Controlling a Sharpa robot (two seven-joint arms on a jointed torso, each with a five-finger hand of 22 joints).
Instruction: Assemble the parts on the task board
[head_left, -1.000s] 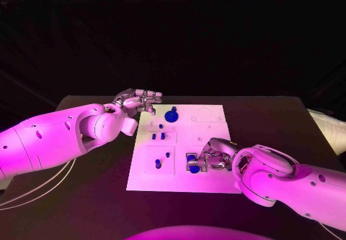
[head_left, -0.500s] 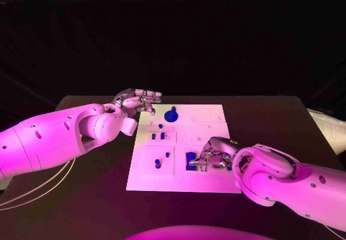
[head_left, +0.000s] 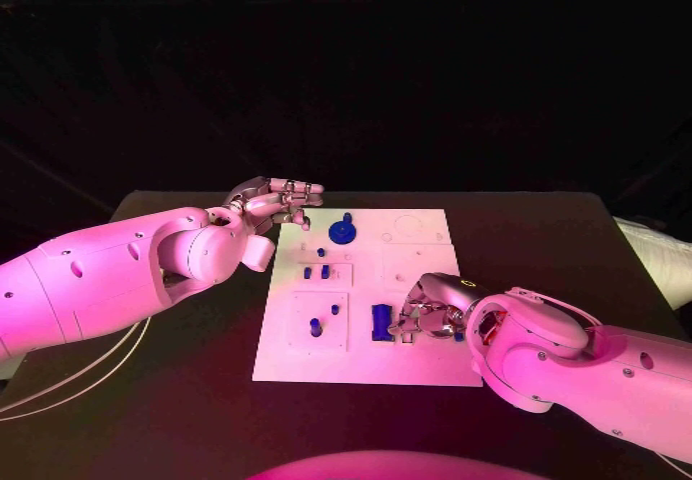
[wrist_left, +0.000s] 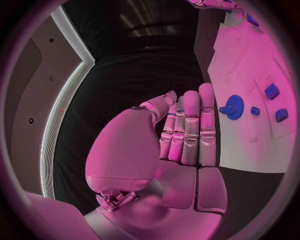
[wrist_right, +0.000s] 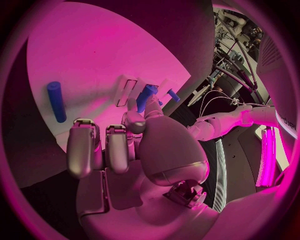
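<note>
Right hand sits low over the near right part of the task board, fingers curled down at a flat-lying blue part just to its left. Right wrist view shows a blue part lying right at the fingertips, beside a narrow slot; looks released on the board, so I call the hand empty, though contact is partly hidden. Long axis of this part lies flat along the board; the slot lies just beside it on the board, and the coming move is likely to leave this part and reach for the blue peg at the right.

A blue peg lies flat on the board, apart from the hand.

Left hand hovers at the far left corner of the board, holding nothing, fingers straight and together, thumb apart. Blue gear is just right of it, near but not touching; small blue blocks lie nearer along the left side of the board.

Right hand is clearly the one nearer the working part; left hand is well apart from it. Board lies mid-surface.
</note>
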